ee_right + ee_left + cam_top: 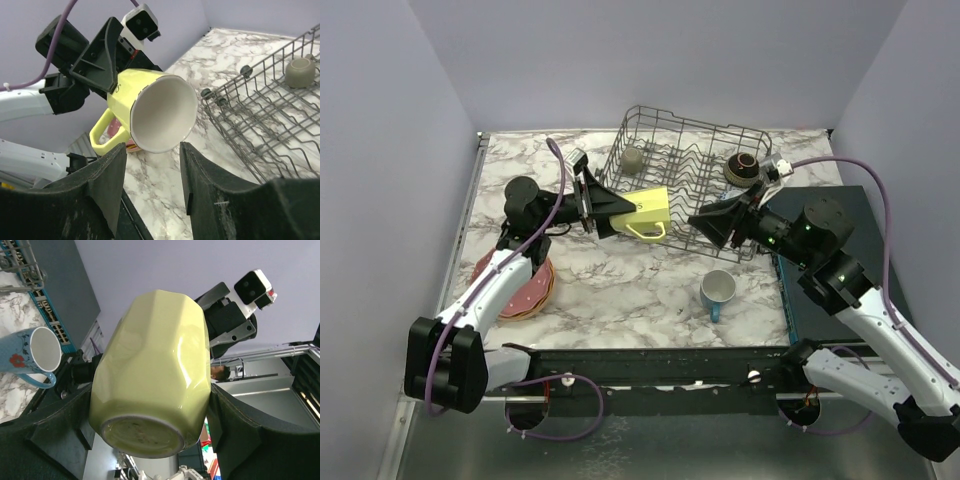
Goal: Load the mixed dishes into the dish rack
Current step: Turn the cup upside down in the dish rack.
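A pale yellow mug (648, 212) (155, 370) (160, 112) hangs on its side in the air just in front of the dish rack (660, 110) (260, 125). My left gripper (625, 213) (150, 430) is shut on its body, base toward the wrist. My right gripper (705, 222) (152, 155) faces the mug's white mouth, open, with the rim just beyond its fingertips and nothing between them. A grey-beige mug (633, 160) (300, 71) and a dark brown bowl (744, 168) sit in the rack. A blue mug (717, 291) (30, 357) stands on the marble.
A stack of plates (535, 285), pink on top, lies at the left under my left arm. A dark flat box (830, 270) lies along the right side beneath my right arm. Purple walls close in the table on three sides.
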`<action>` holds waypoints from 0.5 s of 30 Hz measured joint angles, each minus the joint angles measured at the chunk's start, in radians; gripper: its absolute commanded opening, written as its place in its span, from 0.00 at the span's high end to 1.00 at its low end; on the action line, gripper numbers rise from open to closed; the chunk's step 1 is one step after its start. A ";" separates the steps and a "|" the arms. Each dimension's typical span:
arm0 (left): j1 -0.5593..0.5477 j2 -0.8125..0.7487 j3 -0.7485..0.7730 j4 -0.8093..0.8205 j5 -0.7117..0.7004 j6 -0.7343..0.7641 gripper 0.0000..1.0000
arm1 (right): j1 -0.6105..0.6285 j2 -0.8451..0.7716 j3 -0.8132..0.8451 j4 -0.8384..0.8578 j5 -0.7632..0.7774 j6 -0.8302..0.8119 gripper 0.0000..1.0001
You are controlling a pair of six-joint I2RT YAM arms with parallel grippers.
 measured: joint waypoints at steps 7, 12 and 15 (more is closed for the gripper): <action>0.000 0.039 0.116 -0.239 -0.035 0.182 0.99 | 0.000 -0.020 0.014 -0.104 0.077 -0.032 0.47; 0.000 0.071 0.257 -0.485 -0.091 0.375 0.99 | 0.000 -0.046 0.019 -0.181 0.146 -0.055 0.47; 0.000 0.092 0.327 -0.611 -0.127 0.470 1.00 | 0.000 -0.051 0.032 -0.234 0.199 -0.063 0.47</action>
